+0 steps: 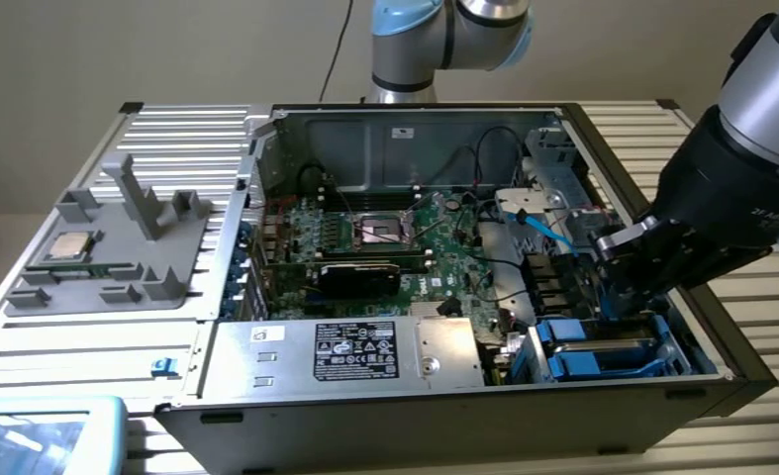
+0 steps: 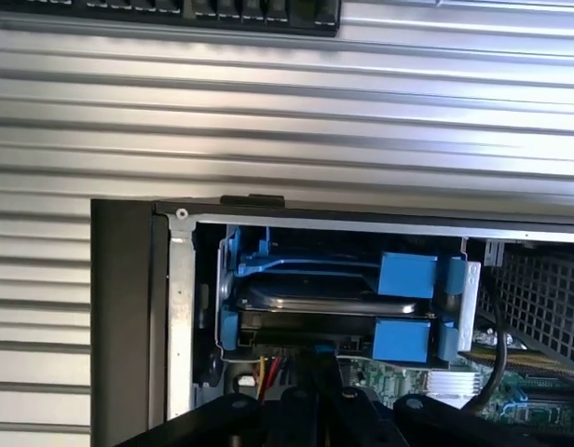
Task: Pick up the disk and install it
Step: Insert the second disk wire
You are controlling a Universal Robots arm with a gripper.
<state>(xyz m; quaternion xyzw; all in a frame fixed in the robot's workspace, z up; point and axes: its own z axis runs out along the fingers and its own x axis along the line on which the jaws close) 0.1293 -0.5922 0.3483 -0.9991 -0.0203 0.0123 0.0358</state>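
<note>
Blue-framed disk (image 2: pixel 334 296) x1 in bay, shut hand (image 1: pixel 623 309) nearby

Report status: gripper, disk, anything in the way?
Gripper shut, low over the drive bay in the open PC case. Disk in blue carrier sits in the bay. Cables run beside the bay.

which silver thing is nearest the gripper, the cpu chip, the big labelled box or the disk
The disk in its blue carrier, sitting in the case bay right under the gripper; the others lie further toward the exterior view's left.
</note>
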